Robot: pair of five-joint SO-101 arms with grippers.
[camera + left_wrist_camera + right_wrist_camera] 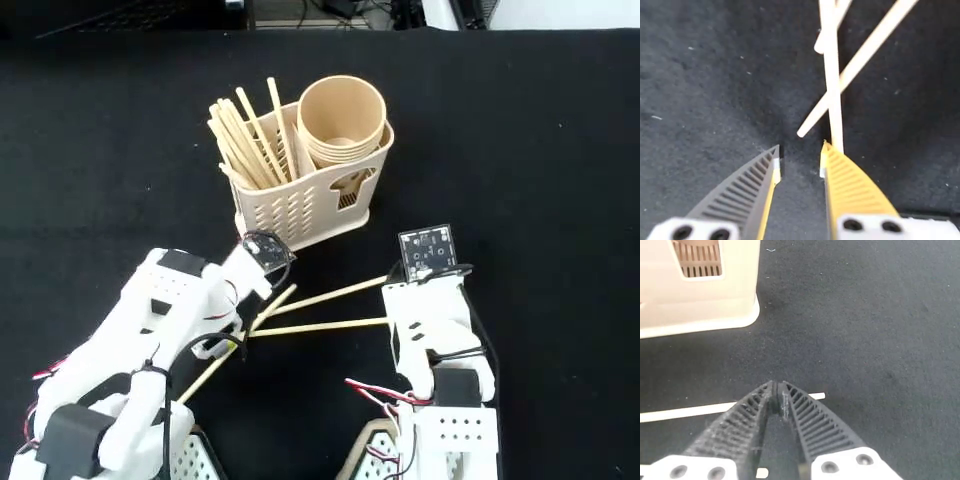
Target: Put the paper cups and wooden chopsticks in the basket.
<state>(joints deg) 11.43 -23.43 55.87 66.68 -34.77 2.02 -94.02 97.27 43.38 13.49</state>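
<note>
A cream slatted basket (310,205) stands at the table's middle, with stacked paper cups (342,120) in its right half and several wooden chopsticks (245,140) upright in its left half. Three loose chopsticks (320,326) lie crossed on the black cloth in front of it. My left gripper (800,147) is open, low over the cloth. Its yellow fingertip (827,150) is at the middle of one chopstick (832,75), and a second chopstick (860,60) crosses that one. My right gripper (777,386) is shut, hanging over another chopstick (690,411) that lies on the cloth under it.
The basket's corner (700,305) is close ahead of the right gripper. Both white arms (430,330) rise from the near edge, the left arm (150,350) beside the crossed sticks. Black cloth spreads to the right and left of the basket.
</note>
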